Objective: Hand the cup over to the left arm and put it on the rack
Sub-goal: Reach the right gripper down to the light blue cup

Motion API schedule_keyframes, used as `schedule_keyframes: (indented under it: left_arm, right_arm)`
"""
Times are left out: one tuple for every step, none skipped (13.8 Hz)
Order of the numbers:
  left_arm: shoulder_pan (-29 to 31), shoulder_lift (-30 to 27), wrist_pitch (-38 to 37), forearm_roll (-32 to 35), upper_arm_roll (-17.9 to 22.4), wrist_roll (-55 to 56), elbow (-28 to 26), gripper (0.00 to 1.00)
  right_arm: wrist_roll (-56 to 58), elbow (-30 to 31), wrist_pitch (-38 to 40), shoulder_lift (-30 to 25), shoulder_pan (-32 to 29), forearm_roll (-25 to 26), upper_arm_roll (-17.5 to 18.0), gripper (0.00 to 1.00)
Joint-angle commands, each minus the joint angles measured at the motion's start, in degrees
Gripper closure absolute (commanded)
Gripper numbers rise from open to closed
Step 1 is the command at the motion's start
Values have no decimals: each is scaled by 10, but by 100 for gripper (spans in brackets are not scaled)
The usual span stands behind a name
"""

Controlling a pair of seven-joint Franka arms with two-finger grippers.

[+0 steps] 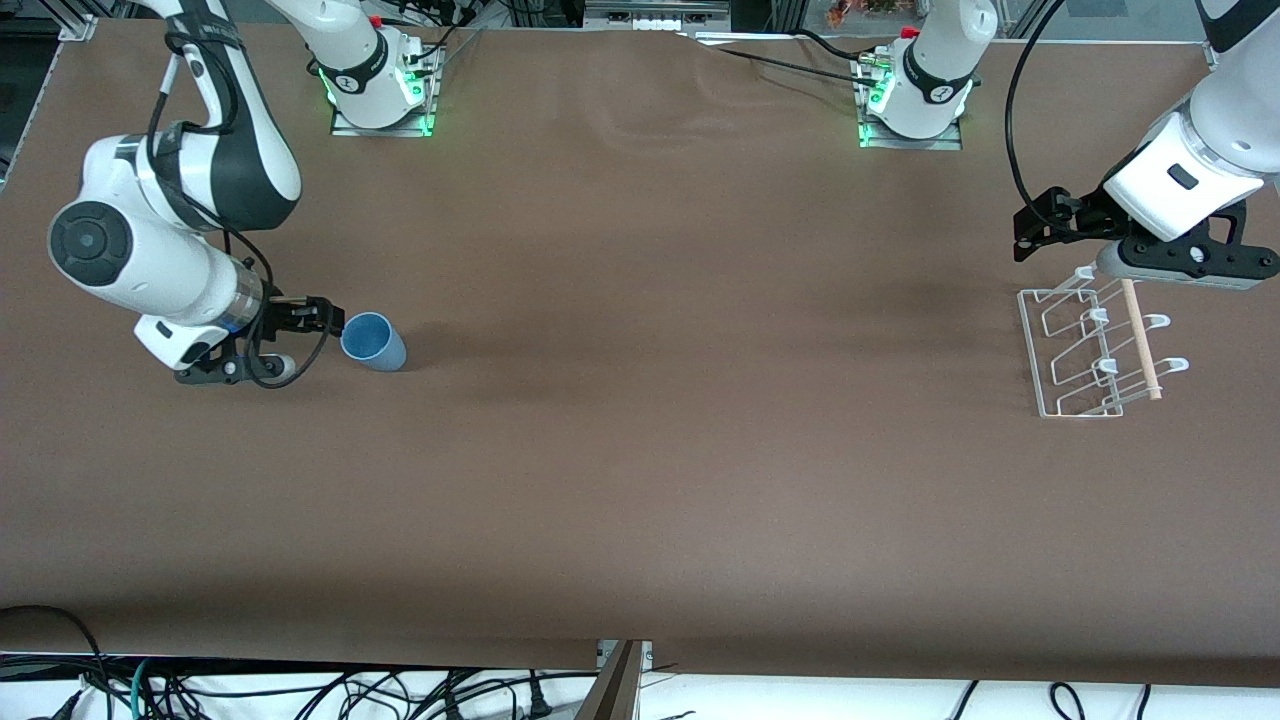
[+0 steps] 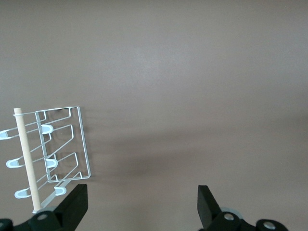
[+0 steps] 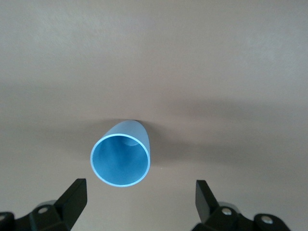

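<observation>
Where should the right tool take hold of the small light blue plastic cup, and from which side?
Probably on the wall just below the rim of the small light blue plastic cup, coming down from above. It stands upright, mouth open upward, and its smooth round wall tapers to a narrower base. The right tool, open, is beside it; the fingers stand wider than the rim.

Wide table under a matte brown cover, faint ripple in the cloth near the upper middle, soft shadows, black cables tangled on a pale floor past the near edge, aluminium framing along the top
</observation>
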State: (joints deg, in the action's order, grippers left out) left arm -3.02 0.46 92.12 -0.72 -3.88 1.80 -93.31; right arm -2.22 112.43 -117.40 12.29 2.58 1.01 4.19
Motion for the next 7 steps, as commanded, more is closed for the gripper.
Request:
schedule_keyframes:
  left_arm:
    - [2,0,-10,-7,-1,-12,8,0]
    - [2,0,-10,-7,-1,-13,7,0]
    - [2,0,-10,-7,0,-14,7,0]
    - [6,1,-6,-7,1,-16,8,0]
    - [7,2,-5,-7,2,-18,8,0]
    - [7,1,-6,-7,0,-17,8,0]
    - [7,0,-9,-7,-1,-15,7,0]
  right_arm:
    - [-4,64,-58,-17,-7,-7,6,0]
    - [-4,72,-64,-17,-7,-6,5,0]
    - [-3,81,-74,-16,-8,-4,4,0]
    - [-3,95,-94,-16,-8,-4,4,0]
    - [-3,114,-124,-15,-8,-4,4,0]
    - [-2,134,-155,-11,-9,-4,3,0]
    - [1,147,-177,-10,-10,-4,1,0]
